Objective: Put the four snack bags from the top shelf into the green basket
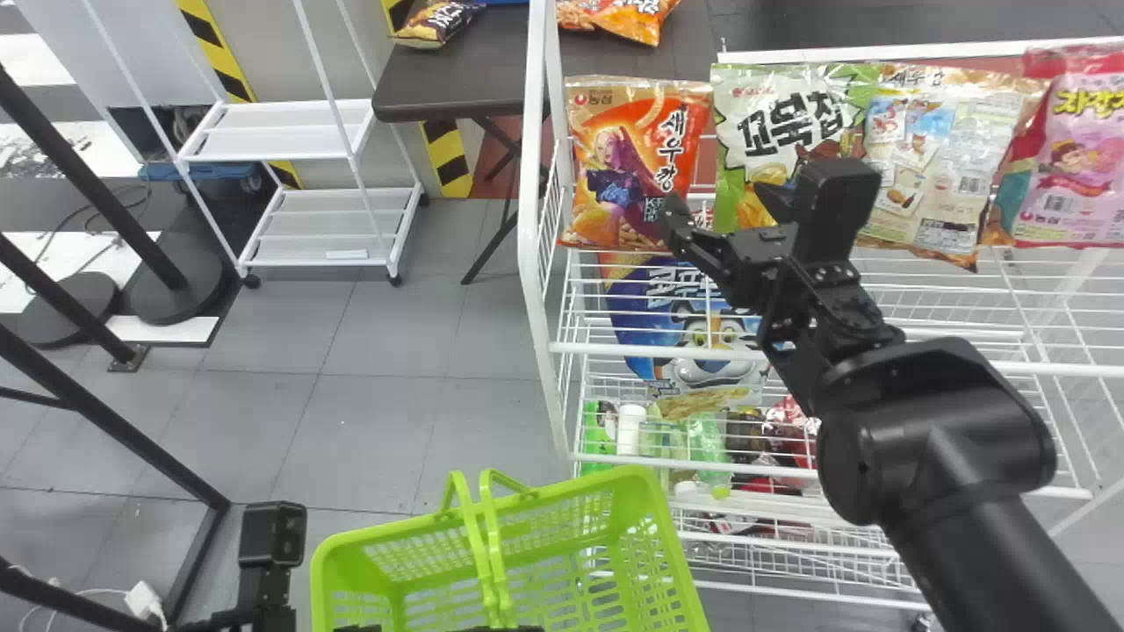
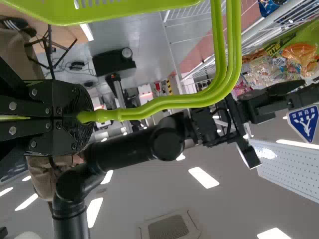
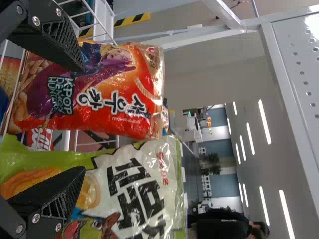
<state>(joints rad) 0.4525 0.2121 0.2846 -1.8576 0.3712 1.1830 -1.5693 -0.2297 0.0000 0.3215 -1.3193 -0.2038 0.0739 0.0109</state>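
Along the top shelf (image 1: 615, 349) in the head view, we see four snack bags, with our right gripper (image 1: 722, 206) in front of them, its fingers spread. From that gripper, with twelve o'clock pointing away from us, the orange bag (image 1: 615, 184) sits at ten o'clock, the green-and-white bag (image 1: 786, 114) at one, and the beige bag (image 1: 944, 162) and pink bag (image 1: 1076, 158) towards three. In the right wrist view, one finger overlaps the orange bag and the other the green-and-white one; we cannot tell whether either touches. The green basket (image 1: 386, 537) lies at seven o'clock from the right gripper. Our left gripper (image 1: 272, 601) pinches the basket's handles (image 2: 174, 102) between its fingers.
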